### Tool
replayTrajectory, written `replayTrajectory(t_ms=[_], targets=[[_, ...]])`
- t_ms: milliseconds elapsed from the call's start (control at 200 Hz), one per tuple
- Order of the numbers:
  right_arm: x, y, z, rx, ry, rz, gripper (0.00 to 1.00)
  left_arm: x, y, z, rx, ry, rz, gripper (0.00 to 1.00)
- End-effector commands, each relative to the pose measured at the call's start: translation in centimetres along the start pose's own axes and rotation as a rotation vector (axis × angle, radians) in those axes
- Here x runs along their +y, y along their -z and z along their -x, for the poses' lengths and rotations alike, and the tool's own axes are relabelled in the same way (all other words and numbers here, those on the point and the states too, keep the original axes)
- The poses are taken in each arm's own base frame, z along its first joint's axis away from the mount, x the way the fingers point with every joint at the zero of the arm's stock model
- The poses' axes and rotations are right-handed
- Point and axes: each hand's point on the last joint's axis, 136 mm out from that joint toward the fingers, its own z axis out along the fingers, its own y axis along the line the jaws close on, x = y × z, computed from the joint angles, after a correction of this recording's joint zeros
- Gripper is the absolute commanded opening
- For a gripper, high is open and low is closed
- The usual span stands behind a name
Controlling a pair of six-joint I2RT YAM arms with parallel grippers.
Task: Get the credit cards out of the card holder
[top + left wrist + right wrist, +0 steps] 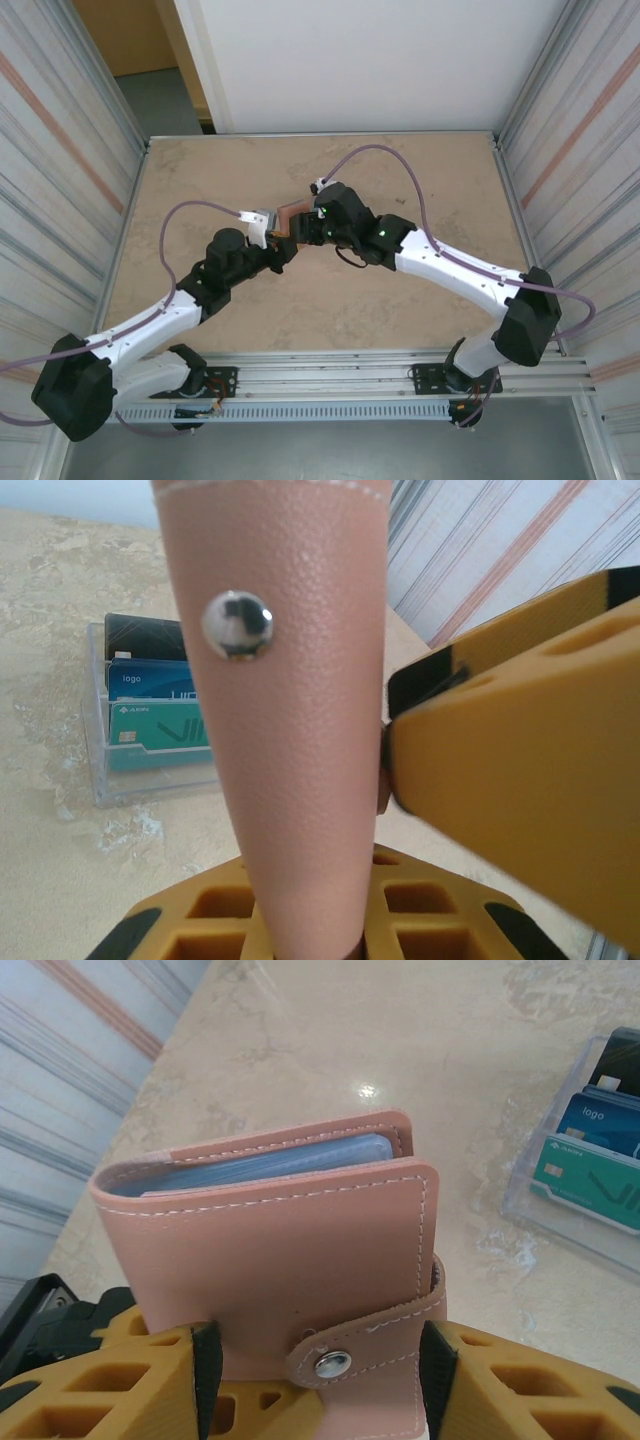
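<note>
From above, the two arms meet over the middle of the table (200, 180), a little toward its far edge. The wallet (290, 216) is between the left gripper (268, 233) and the right gripper (308, 228), and it seems lifted off the table.

In the left wrist view, the left gripper's fingers (200, 925) are pressed onto the lower part of the wallet and pinch it. The wallet stands upright, with a snap button (237, 625) facing the camera. Behind it, on the table, a clear plastic stand (100, 770) carries three cards (150, 685): black, blue and teal, one in front of the other.

In the right wrist view, the right gripper's fingers (207, 1370) are spread, one at each side of the wallet's lower part. They seem not to squeeze anything. The wallet is folded shut, the tab is snapped, and blue-grey leaves (280, 1165) show at its top edge.

As a judgement, three cards are outside the wallet, in the stand. The wallet itself is not yet opened: it must first be unsnapped and unfolded. Whether it has more cards inside, the pictures cannot tell.
</note>
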Motion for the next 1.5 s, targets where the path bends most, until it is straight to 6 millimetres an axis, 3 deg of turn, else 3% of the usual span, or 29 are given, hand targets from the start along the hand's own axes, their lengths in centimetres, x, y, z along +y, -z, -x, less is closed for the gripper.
replayTrajectory(t_ms=[0, 321, 606, 817, 1112, 1278, 1298, 1333, 1353, 1493], targets=[[0.3, -0.2, 0.7, -0.006, -0.004, -0.004, 0.54, -0.8, 0.3, 1.4, -0.058, -0.009, -0.04, 0.0], [-1.2, -0.6, -0.2, 0.018, -0.042, -0.041, 0.33, -1.0, 0.7, 2.1, -0.083, -0.017, -0.041, 0.0], [-1.7, -0.5, -0.5, 0.021, -0.048, -0.05, 0.0, -1.0, 1.0, 2.5, -0.098, -0.015, -0.035, 0.0], [-2.3, -0.2, -0.5, 0.02, -0.054, -0.059, 0.0, -0.8, 1.1, 2.5, -0.102, -0.008, -0.026, 0.0], [-5.0, 0.6, -1.0, 0.004, -0.047, -0.097, 0.0, -0.3, 1.5, 2.4, -0.107, 0.007, -0.018, 0.0], [-4.4, 0.9, -0.9, -0.013, -0.034, 0.006, 0.0, -0.4, 1.5, 2.1, -0.089, 0.009, -0.026, 0.0], [-4.3, 1.0, -0.9, -0.015, -0.03, 0.019, 0.08, -0.4, 1.5, 2.1, -0.086, 0.006, -0.028, 0.0], [-4.0, 1.2, -0.7, -0.024, -0.02, 0.036, 0.34, -0.4, 1.5, 2.0, -0.076, 0.006, -0.026, 0.0], [-4.0, 1.3, -0.6, -0.029, -0.016, 0.039, 0.43, -0.4, 1.5, 1.9, -0.072, 0.003, -0.025, 0.0], [-4.4, 2.1, 0.1, -0.058, 0.004, 0.068, 0.59, -0.5, 1.7, 1.7, -0.045, -0.003, -0.045, 0.0]])
